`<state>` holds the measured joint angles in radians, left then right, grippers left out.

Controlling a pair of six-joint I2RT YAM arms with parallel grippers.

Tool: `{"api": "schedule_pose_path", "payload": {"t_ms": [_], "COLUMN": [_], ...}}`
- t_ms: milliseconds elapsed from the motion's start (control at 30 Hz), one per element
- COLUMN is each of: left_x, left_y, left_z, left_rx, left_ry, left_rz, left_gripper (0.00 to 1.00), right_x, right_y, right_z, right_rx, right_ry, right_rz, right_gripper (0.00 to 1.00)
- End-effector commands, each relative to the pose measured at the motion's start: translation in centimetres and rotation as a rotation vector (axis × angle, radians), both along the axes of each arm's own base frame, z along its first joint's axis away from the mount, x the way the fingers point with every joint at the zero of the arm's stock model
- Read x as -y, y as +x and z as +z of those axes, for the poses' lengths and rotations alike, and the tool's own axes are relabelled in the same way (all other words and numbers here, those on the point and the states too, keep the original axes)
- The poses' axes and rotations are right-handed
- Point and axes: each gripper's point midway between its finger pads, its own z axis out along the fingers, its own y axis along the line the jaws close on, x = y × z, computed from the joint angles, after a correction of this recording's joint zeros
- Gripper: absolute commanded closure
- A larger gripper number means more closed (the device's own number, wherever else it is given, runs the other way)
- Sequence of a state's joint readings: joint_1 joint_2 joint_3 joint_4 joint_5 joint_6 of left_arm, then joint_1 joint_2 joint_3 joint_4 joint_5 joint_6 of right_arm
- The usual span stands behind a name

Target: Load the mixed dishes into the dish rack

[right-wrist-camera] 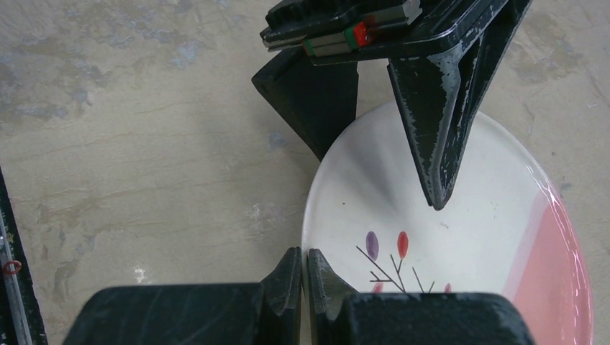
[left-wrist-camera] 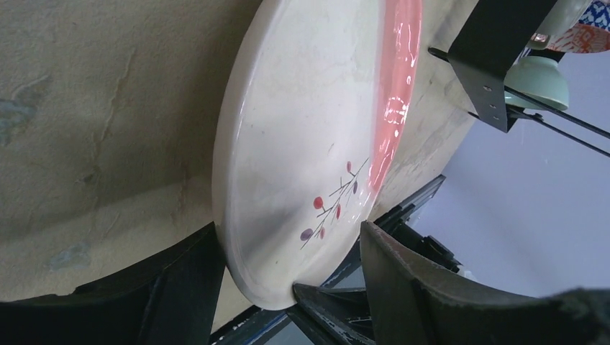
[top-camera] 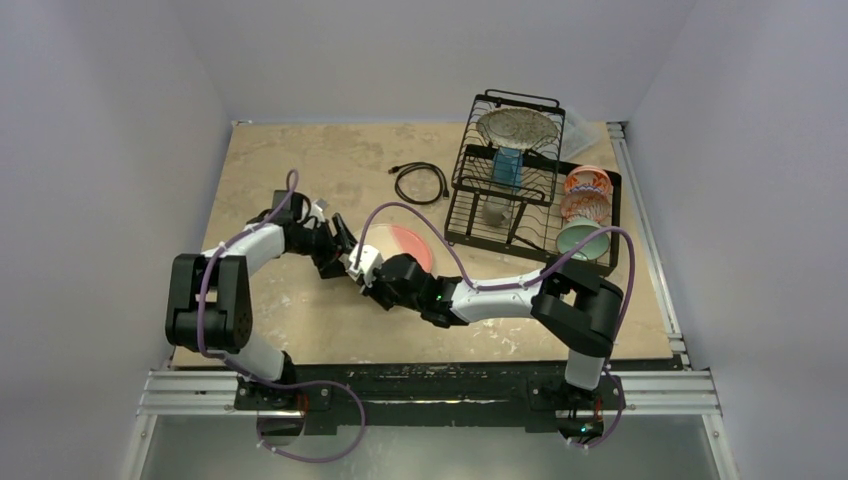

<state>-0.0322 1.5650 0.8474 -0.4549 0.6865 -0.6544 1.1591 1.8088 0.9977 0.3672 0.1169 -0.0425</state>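
The large cream-and-pink plate [top-camera: 405, 243] lies on the table left of the dish rack [top-camera: 530, 215]. My right gripper [right-wrist-camera: 303, 257] is shut on its near-left rim, one finger above and one below. My left gripper [left-wrist-camera: 288, 230] is open and straddles the same rim, which sits loose between its fingers [right-wrist-camera: 437, 144]. The plate [left-wrist-camera: 309, 144] looks tilted, with the held edge off the table. In the rack are the grey speckled oval dish [top-camera: 517, 127], blue cup [top-camera: 507, 168], grey mug [top-camera: 497, 212], two red-orange patterned bowls [top-camera: 588, 182] and the teal bowl [top-camera: 583, 241].
A black coiled cable [top-camera: 420, 183] lies on the table behind the plate, left of the rack. The two grippers [top-camera: 358, 263] are close together at the plate's left edge. The rack's black frame [left-wrist-camera: 496, 57] stands just past the plate's pink side.
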Motion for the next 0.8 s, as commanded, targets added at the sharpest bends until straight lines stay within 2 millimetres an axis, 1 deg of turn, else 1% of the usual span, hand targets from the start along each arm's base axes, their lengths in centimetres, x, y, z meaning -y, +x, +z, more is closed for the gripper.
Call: {"api": "schedule_pose_path", "payload": {"t_ms": [0,100,233,367,533,633,767], "left_x": [1.0,1.5,2.0,2.1,2.2,2.3,2.4], "left_y": [0.6,0.6,0.8,0.8,0.8,0.8,0.7], "left_z": [0.4,0.3,0.5,0.6,0.6,0.7,0.6], "left_rx": [-0.002,-0.016,-0.001,0.01,0.017,0.019,0.017], "left_ry": [-0.111,-0.183,-0.226,-0.237,-0.252,-0.272,-0.277], "left_rz": [0.022,0.04,0.023,0.018,0.017,0.02,0.023], "left_gripper": [0.36,0.4,0.48,0.58,0.66,0.65,0.58], "right_x": [-1.3,-1.4,-1.7,-1.8,-2.0,-2.2,-2.2], "right_y": [0.4,0.4,0.3,0.3,0.0,-0.1,0.0], "right_z": [5.1,5.3,5.3,5.1,5.2,5.6,6.2], "right_rx": [0.042,0.038,0.035,0.032,0.002,-0.001,-0.003], "right_ry": [0.16,0.167,0.169,0.167,0.193,0.209,0.233], "right_rz": [-0.01,-0.007,-0.003,0.001,0.002,0.002,-0.006], "right_gripper": [1.0,1.0,1.0,1.0,1.0,1.0,1.0]}}
